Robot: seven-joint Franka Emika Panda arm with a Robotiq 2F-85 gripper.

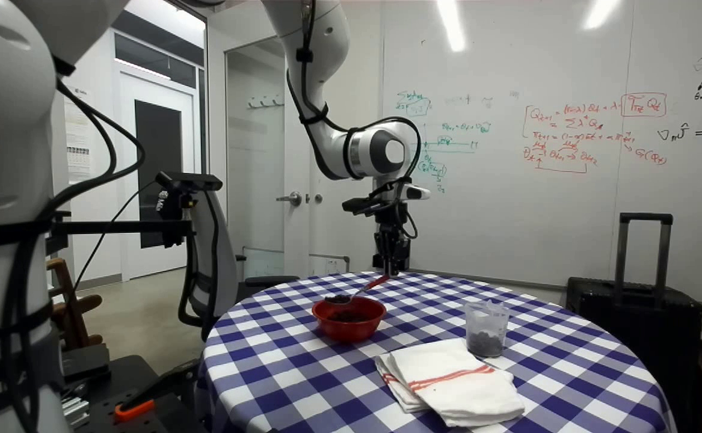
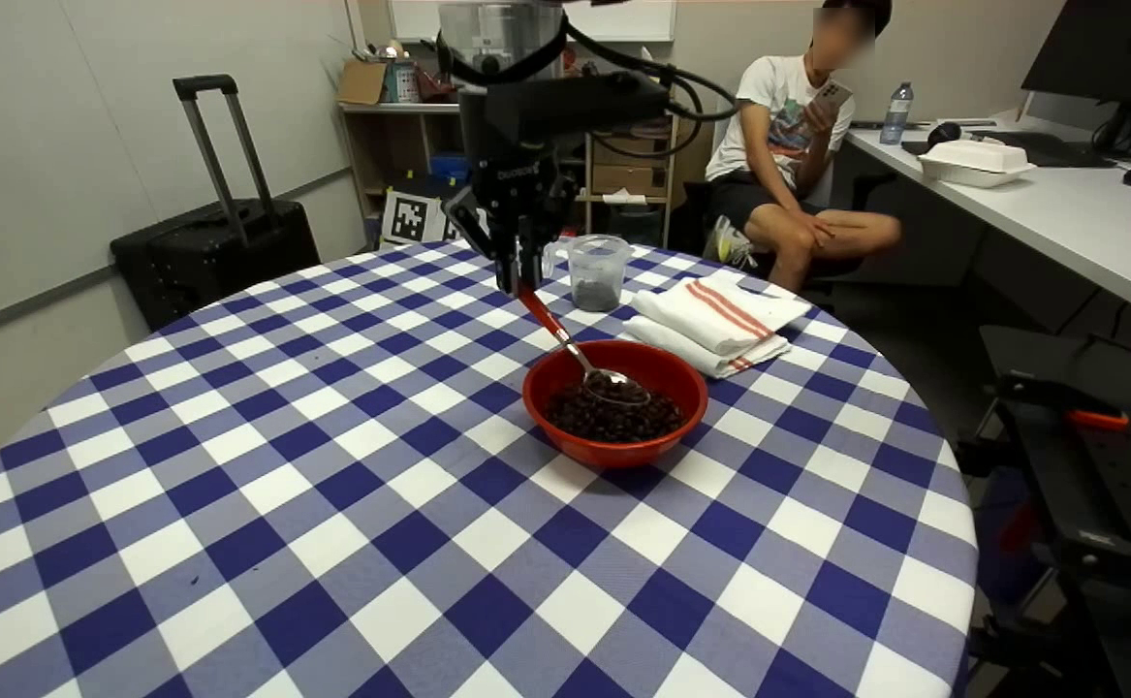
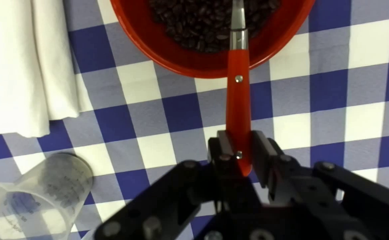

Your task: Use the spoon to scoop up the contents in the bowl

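Gripper [image 3: 240,145] is pointing straight down, fingers standing only the handle's breadth apart, pinching the spoon [image 3: 238,103] near the end of its red handle. Above it, in an exterior view, the white arm [image 1: 332,141] is reaching over the checked tablecloth [image 1: 290,373], bending downward at the wrist. Spoon is sloping down and away from the grip, long axis running from the fingertips in over the red bowl [image 2: 613,454]. Head is carrying dark beans [image 1: 338,298]; more are lying in the bowl, which is sitting upright near the fingertips. Farther left in the wrist view: measuring cup [image 3: 56,186], folded dish towel [image 3: 11,73].
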